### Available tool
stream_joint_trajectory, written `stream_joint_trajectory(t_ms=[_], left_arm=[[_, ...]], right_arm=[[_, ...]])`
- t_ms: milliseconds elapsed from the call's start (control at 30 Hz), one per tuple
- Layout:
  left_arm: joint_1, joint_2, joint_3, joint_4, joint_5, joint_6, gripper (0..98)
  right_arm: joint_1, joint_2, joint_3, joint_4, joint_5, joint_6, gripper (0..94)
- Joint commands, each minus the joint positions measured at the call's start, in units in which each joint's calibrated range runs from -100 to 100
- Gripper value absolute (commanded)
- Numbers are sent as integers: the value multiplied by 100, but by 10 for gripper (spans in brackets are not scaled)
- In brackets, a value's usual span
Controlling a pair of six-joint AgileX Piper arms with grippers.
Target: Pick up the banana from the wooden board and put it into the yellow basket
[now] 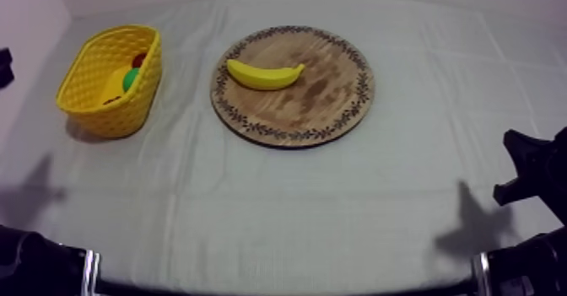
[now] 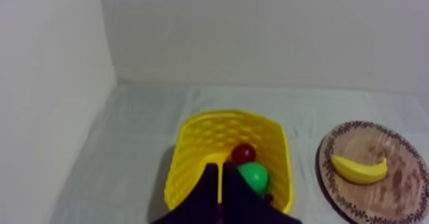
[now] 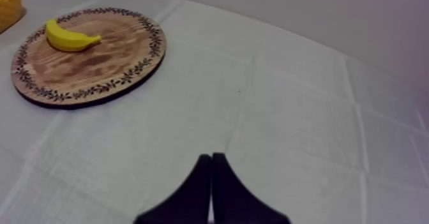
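Note:
A yellow banana [image 1: 264, 74] lies on the left half of the round wooden board [image 1: 329, 105] with a patterned rim, in the middle of the table. The yellow basket [image 1: 93, 84] stands to the board's left and holds a small red fruit [image 2: 243, 153] and a green fruit [image 2: 254, 175]. My left gripper [image 2: 220, 166] is shut on nothing, a narrow wedge pointing at the basket [image 2: 191, 143] from its near side. My right gripper [image 3: 211, 156] is also shut on nothing, low over bare cloth, well short of the board [image 3: 96, 67] and banana [image 3: 69, 38].
The grey-white cloth [image 1: 337, 215] covers the table between the board and the front edge. A pale wall [image 2: 51, 80] runs close along the basket's left side. Part of my right arm [image 1: 533, 169] shows dark at the right edge.

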Motion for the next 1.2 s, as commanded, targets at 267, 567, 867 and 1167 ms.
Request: stream_joint_trajectory(t_ms=[267, 567, 867, 1167], left_arm=[[261, 2387, -3032, 7, 843, -308, 0], [604, 3821, -4995, 143, 1659, -617, 0], [1114, 4889, -6082, 175, 1784, -962, 0], [1554, 5695, -6791, 180, 1953, -1279, 0]], right_arm=[[0, 0, -3, 0, -4, 0, 3], [0, 0, -3, 0, -4, 0, 3], [0, 0, -3, 0, -4, 0, 3], [0, 0, -3, 0, -4, 0, 3]])
